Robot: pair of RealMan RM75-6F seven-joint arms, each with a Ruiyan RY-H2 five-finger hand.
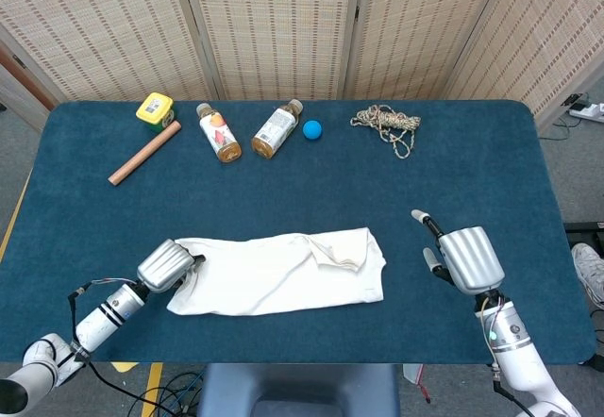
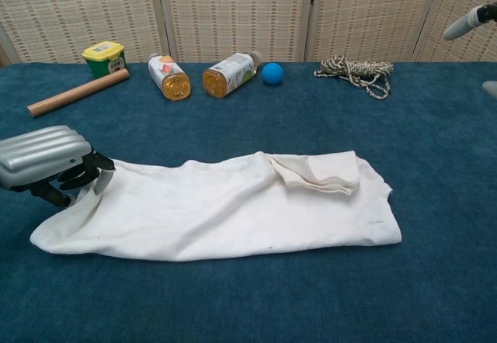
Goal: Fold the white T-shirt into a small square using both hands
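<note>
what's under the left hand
The left hand covers the left end of the T-shirt. Its fingers pinch the cloth.

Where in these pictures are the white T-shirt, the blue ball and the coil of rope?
white T-shirt (image 2: 225,211), chest view, middle of the cloth.
blue ball (image 1: 312,130), head view, centre of the ball.
coil of rope (image 1: 385,121), head view, middle of the bundle.

Blue table (image 1: 472,167): T-shirt (image 1: 283,271), bottles (image 1: 218,132), rope (image 1: 385,121), ball (image 1: 312,130)
</note>
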